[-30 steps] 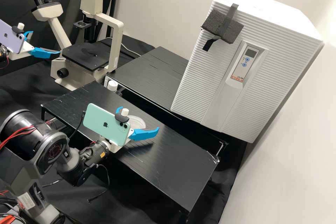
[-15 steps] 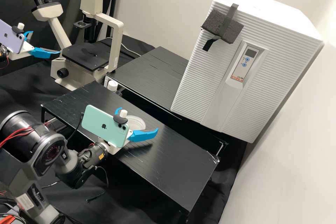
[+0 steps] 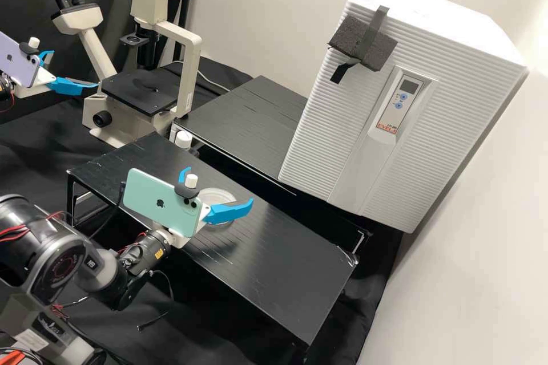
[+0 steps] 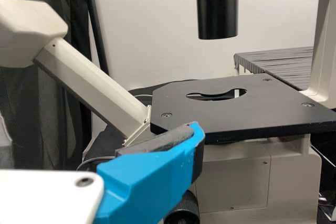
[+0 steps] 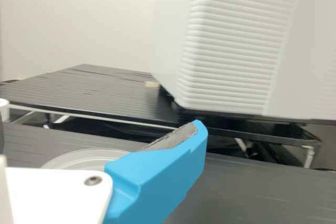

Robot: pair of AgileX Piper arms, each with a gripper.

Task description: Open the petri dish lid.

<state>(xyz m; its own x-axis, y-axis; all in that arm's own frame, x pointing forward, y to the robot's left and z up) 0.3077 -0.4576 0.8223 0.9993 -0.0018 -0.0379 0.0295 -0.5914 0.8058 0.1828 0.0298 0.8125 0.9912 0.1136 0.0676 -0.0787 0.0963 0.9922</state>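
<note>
The right gripper (image 3: 218, 187) has its fingers spread well apart, gripping nothing, near the petri dish (image 3: 217, 196) on the desk (image 3: 285, 256); the left gripper (image 3: 75, 69), at far left, is spread and empty. Best centre the fingers across the lid (image 5: 86, 157), pinch lightly above the base, then lift straight.

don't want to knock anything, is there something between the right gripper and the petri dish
Nothing visible stands between the right gripper and the petri dish; the white cap is off to one side.
</note>
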